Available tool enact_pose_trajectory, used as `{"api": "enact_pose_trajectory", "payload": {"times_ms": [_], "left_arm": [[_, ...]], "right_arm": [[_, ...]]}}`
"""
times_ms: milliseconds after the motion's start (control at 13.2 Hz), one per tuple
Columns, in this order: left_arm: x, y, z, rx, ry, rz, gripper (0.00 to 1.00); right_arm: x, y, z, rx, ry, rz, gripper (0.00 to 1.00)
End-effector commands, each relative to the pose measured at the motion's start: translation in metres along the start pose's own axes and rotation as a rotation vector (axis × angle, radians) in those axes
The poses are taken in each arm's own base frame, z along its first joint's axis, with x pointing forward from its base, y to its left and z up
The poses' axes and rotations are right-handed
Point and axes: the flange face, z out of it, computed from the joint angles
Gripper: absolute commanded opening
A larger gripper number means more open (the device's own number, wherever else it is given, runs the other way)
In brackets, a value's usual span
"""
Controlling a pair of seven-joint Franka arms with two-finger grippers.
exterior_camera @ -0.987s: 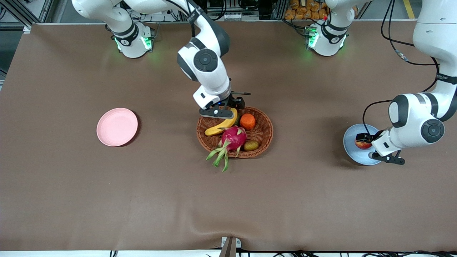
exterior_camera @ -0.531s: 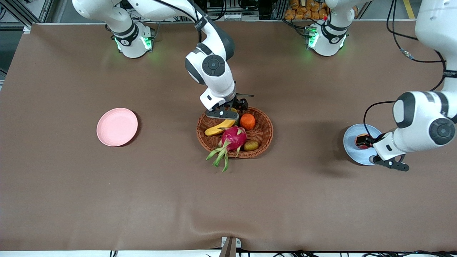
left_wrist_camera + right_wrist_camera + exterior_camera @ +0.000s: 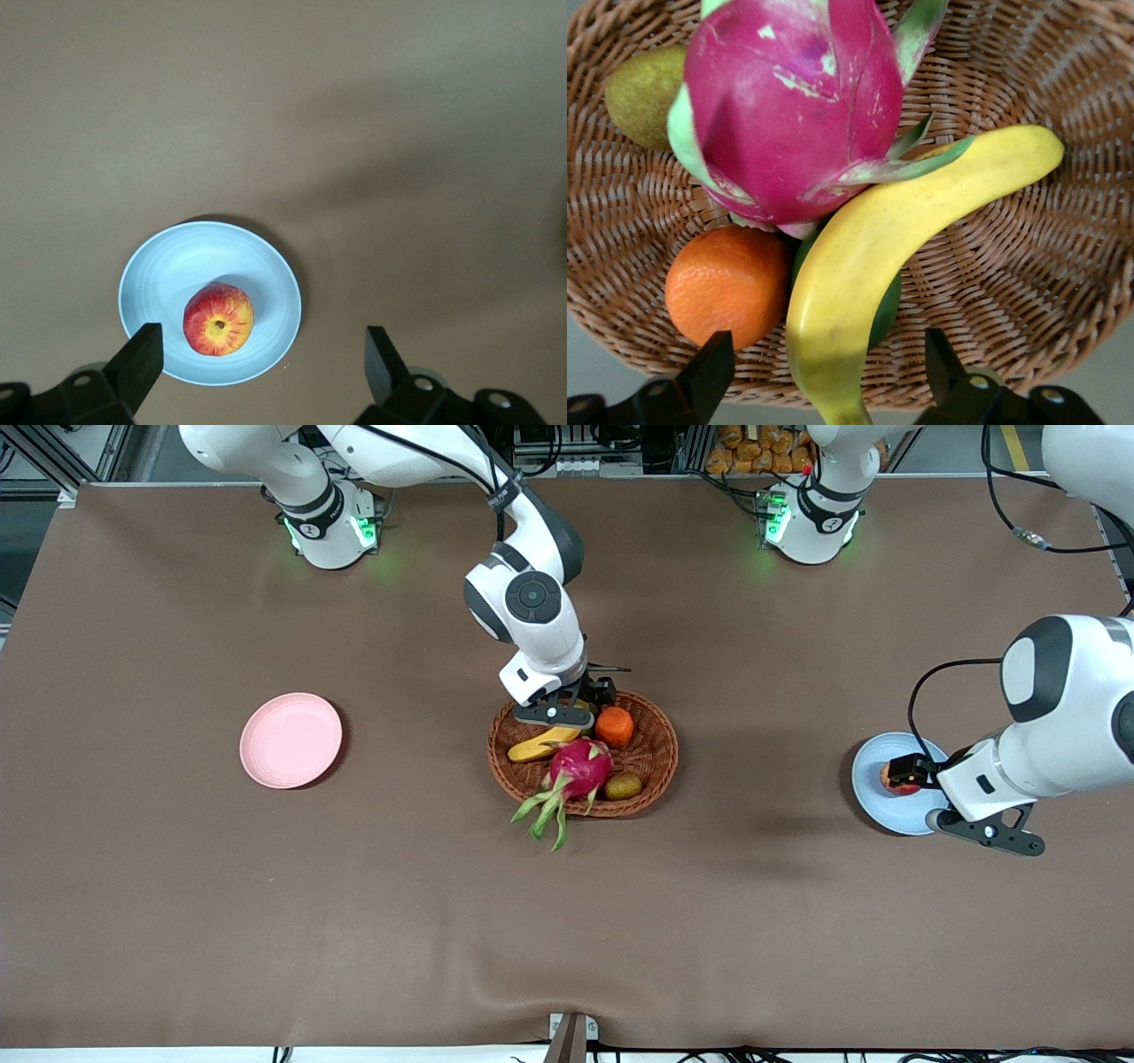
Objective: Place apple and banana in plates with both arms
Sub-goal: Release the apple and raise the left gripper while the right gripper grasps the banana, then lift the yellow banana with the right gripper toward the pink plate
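The red and yellow apple [image 3: 895, 781] lies on the pale blue plate [image 3: 881, 808] at the left arm's end of the table. My left gripper [image 3: 917, 772] hovers above it, open and empty. In the left wrist view the apple [image 3: 219, 319] sits free on the plate [image 3: 177, 261], below my open left gripper [image 3: 261, 354]. The banana [image 3: 542, 742] lies in the wicker basket [image 3: 657, 755]. My right gripper [image 3: 576, 704] is open, its fingers either side of the banana's [image 3: 895, 239] end [image 3: 828, 363]. The pink plate [image 3: 291, 740] is bare.
The basket [image 3: 1063, 266] also holds a pink dragon fruit [image 3: 580, 769], an orange [image 3: 614, 726] and a kiwi [image 3: 624, 786]. The dragon fruit [image 3: 788, 115] rests partly on the banana, and the orange [image 3: 726, 283] lies beside it.
The left gripper has lifted away from the apple, which stays on the blue plate. The right gripper has shifted a little over the basket's rim and come down at the banana's end.
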Motion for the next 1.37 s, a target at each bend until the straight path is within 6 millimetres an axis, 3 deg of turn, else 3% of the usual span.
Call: {"api": "enact_pose_trajectory", "payload": {"times_ms": [0,304,531,683,911,1062,1290], "left_arm": [[-0.003,0.009,-0.031,0.014,0.003,-0.002,1.0],[-0.008,0.005,-0.068,0.004,0.046,-0.028,1.0],[-0.018,0.024,-0.102,-0.014,0.078,-0.066,1.0],[-0.036,0.03,-0.131,-0.006,0.079,-0.07,1.0],[-0.072,0.025,-0.15,-0.015,-0.016,-0.097,1.0],[-0.092,0.02,-0.167,-0.014,-0.029,-0.118,1.0],[-0.117,0.018,-0.187,-0.006,-0.004,-0.126,1.0]], "right_arm": [[0.0,-0.006,0.008,0.006,0.003,0.01,0.84],[0.002,-0.008,0.011,0.012,0.003,0.015,0.67],[0.003,-0.01,0.01,0.015,0.004,0.014,0.46],[0.01,-0.011,0.002,0.022,0.009,0.011,0.3],[0.011,-0.011,-0.005,0.019,0.004,0.011,0.07],[0.012,-0.01,-0.012,0.012,-0.002,0.014,0.04],[0.014,0.003,-0.044,-0.052,-0.058,0.019,0.0]]}}
